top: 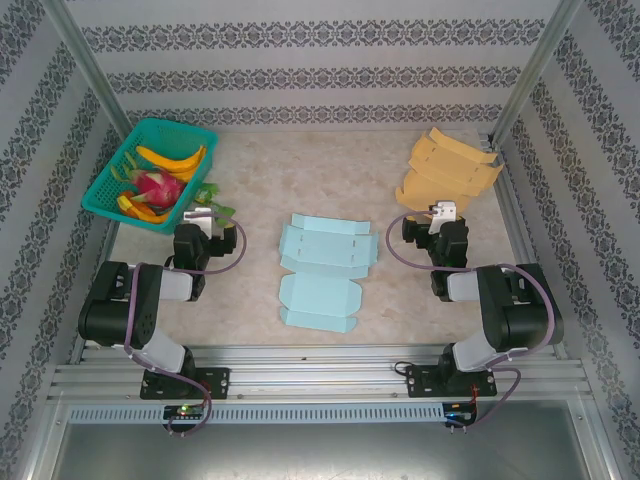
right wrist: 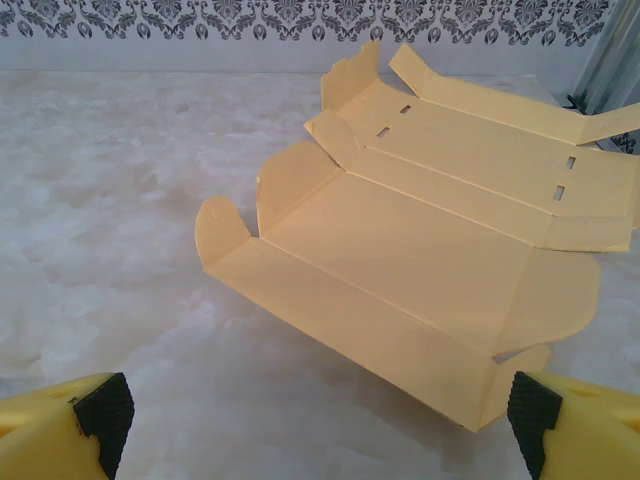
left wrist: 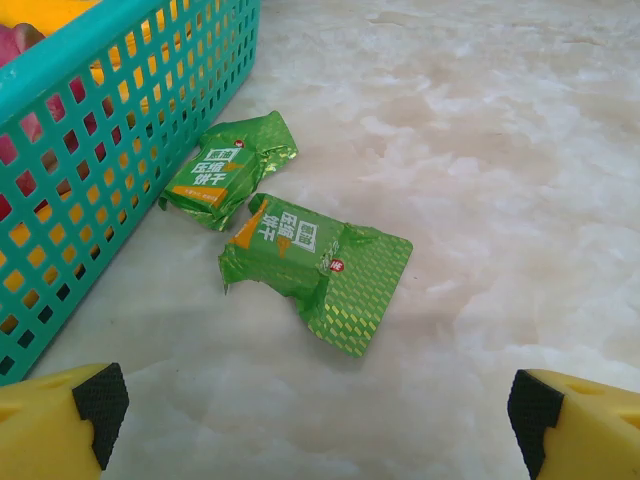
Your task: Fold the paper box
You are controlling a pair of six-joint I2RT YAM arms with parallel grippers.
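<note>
A light blue paper box (top: 325, 270) lies unfolded and flat in the middle of the table, between the two arms. Yellow paper box blanks (top: 447, 170) lie at the back right, and in the right wrist view the nearest one (right wrist: 430, 240) lies opened out with its side flaps raised. My right gripper (top: 440, 215) (right wrist: 318, 425) stands open just short of that blank's near edge, holding nothing. Over at the left my left gripper (top: 205, 215) (left wrist: 318, 420) is open too, above bare table, well away from the blue box.
A teal basket (top: 165, 123) (left wrist: 100, 150) with bananas and a dragon fruit stands at the back left. Two green snack packets (left wrist: 315, 265) (left wrist: 225, 170) lie beside it, just ahead of my left gripper. Patterned walls and metal posts enclose the table.
</note>
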